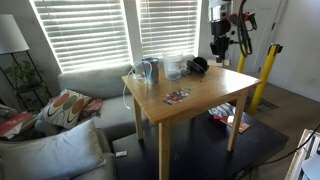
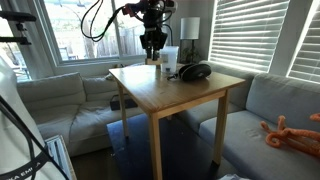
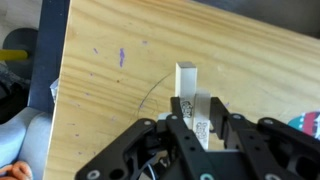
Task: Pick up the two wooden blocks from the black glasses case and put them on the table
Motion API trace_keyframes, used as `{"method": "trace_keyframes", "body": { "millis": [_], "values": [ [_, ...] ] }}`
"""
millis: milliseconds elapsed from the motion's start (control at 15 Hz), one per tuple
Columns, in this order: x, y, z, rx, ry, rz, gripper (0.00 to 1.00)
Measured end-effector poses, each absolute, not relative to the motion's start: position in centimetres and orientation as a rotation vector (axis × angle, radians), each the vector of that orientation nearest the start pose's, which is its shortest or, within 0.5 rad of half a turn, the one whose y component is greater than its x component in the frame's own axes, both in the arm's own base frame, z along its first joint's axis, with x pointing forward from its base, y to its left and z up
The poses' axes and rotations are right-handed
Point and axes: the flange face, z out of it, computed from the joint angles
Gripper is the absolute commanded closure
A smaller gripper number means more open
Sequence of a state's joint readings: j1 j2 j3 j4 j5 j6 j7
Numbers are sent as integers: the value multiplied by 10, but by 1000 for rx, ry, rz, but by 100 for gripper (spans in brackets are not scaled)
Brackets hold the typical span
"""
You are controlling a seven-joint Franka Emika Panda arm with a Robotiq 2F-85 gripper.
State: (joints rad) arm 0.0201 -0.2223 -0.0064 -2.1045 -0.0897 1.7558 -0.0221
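My gripper (image 3: 200, 125) is shut on a pale wooden block (image 3: 201, 112), held upright just above the light-wood table (image 3: 100, 90). A second pale wooden block (image 3: 186, 78) is held right beside it, between the fingers. In both exterior views the gripper (image 1: 220, 50) (image 2: 152, 48) hangs low over a far corner of the table (image 1: 205, 100) (image 2: 170, 100). The black glasses case (image 1: 198, 65) (image 2: 194, 72) lies on the table near it, with nothing on top.
Clear containers (image 1: 150, 70) (image 2: 170, 57) stand at the table's back edge beside the case. A flat reddish-dark item (image 1: 177, 96) lies mid-table. A grey sofa (image 1: 90, 85) wraps two sides of the table. A yellow post (image 1: 266, 75) stands by the arm's base.
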Motion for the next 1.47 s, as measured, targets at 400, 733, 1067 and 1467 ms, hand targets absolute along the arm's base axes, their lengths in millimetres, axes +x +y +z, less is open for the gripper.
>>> {"method": "trace_keyframes", "body": {
  "millis": [400,733,1067,1467],
  "values": [
    [444,-1,504,-3184,-364,242,67],
    [447,0,499,-3177,-387,261,92],
    [452,56,476,-3085,-776,333,92],
    [471,139,452,-2957,-1263,219,92]
  ]
}}
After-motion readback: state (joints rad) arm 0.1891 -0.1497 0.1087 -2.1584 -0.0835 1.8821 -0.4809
